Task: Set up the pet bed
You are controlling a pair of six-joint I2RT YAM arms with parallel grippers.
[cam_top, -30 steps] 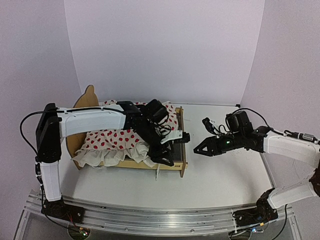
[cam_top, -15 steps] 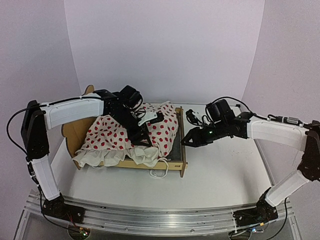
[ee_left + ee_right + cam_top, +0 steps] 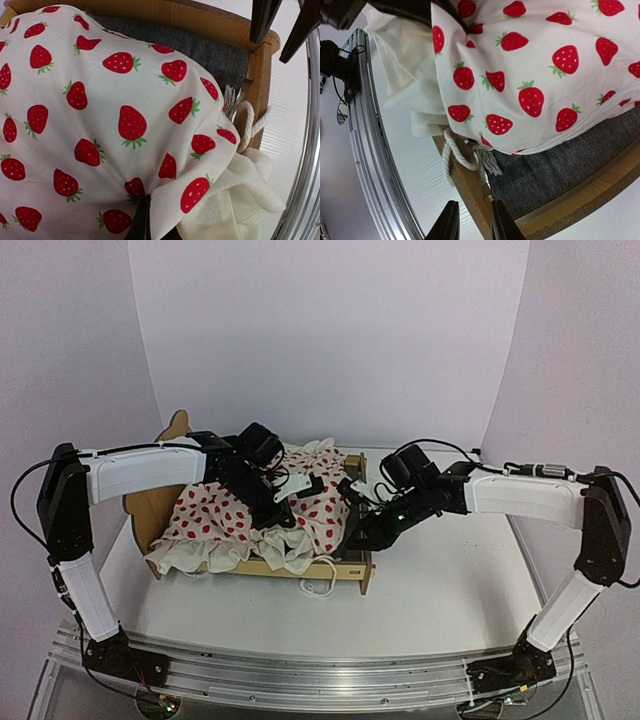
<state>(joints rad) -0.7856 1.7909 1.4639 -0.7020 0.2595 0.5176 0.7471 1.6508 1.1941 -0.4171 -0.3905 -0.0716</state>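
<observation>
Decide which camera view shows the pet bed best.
Top external: the pet bed shows from headboard to foot end, partly under the strawberry blanket. Both wrist views catch only one corner of it.

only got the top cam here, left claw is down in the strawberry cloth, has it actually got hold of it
observer: yes, on the left wrist view the left claw is shut with the strawberry blanket bunched between its tips
operator: and the right one
observer: the right claw hovers part open above the pet bed's corner, with nothing between its fingers
operator: anything tangled there
observer: a white rope loop hangs over the front side rail
</observation>
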